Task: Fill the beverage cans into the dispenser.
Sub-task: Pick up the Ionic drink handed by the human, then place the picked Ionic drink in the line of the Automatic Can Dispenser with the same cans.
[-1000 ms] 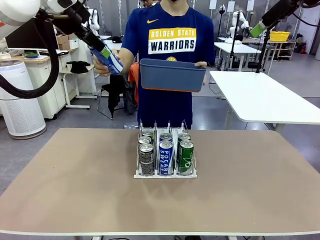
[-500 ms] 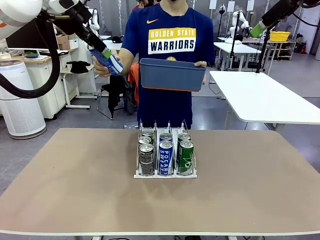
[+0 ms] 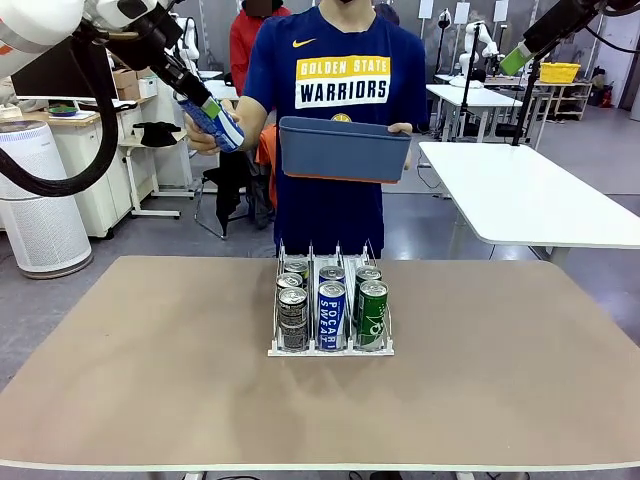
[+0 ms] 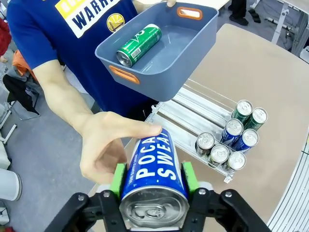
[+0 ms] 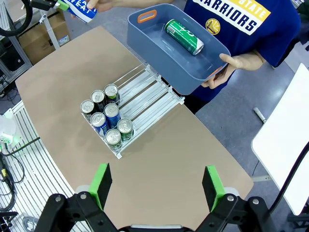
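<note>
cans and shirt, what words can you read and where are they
"GOLDEN STATE WARRIORS": person's shirt
"POCARI SWEAT": front blue can, dispenser middle lane
"POCA", "SWEA", cut off: held blue can in left gripper
Too small to read: green cans, grey cans

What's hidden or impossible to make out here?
Front view: the tub's near wall hides its contents.
Front view: the front cans hide most of the rear cans.
Right wrist view: the top edge cuts off the blue can.
Left wrist view: the person's hand covers the blue can's far end.
</note>
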`<state>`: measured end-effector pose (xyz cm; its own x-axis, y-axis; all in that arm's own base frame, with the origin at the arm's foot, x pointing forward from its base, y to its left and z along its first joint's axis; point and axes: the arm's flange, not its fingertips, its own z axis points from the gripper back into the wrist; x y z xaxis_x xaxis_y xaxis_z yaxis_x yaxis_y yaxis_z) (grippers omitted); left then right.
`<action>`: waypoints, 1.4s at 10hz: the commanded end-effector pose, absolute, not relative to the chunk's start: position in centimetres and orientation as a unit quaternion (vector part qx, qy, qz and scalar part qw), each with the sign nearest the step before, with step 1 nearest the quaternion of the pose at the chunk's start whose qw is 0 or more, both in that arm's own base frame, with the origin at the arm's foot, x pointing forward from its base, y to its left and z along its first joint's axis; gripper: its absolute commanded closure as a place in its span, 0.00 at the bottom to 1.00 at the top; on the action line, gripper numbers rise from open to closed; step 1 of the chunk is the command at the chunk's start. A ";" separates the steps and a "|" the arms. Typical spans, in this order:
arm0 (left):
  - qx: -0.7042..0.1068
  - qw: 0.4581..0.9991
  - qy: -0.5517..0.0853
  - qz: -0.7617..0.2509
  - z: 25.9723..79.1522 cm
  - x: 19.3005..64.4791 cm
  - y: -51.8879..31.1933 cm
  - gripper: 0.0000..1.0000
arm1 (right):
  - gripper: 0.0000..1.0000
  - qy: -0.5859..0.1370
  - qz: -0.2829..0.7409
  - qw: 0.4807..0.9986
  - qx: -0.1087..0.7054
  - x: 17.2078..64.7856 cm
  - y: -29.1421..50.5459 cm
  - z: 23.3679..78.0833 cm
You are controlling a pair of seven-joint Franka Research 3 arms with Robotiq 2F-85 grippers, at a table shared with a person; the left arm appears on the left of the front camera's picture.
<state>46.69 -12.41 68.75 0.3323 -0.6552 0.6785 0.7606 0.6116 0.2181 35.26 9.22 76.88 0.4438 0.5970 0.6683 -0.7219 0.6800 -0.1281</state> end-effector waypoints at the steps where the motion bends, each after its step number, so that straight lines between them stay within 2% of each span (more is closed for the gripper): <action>1: -0.061 0.821 -0.363 -0.436 68.5 46.1 -11.9 1.00 | 0.00 -0.355 0.390 0.845 0.088 35.2 9.3 76.9; 5: -0.057 0.831 -0.350 -0.429 68.9 45.9 -12.0 1.00 | 0.00 -0.355 0.390 0.845 0.088 35.2 9.3 76.9; 6: -0.064 0.816 -0.367 -0.441 68.5 46.6 -12.2 1.00 | 0.00 -0.355 0.390 0.845 0.088 35.2 9.3 76.9; 14: -0.064 0.816 -0.367 -0.441 68.5 46.6 -12.2 1.00 | 0.00 -0.355 0.390 0.845 0.088 35.2 9.3 76.9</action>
<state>46.63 -12.43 68.57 0.3447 -0.6735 0.6539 0.7647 0.6055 0.2205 35.26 9.22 76.88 0.4438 0.5970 0.6683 -0.7219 0.6800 -0.1281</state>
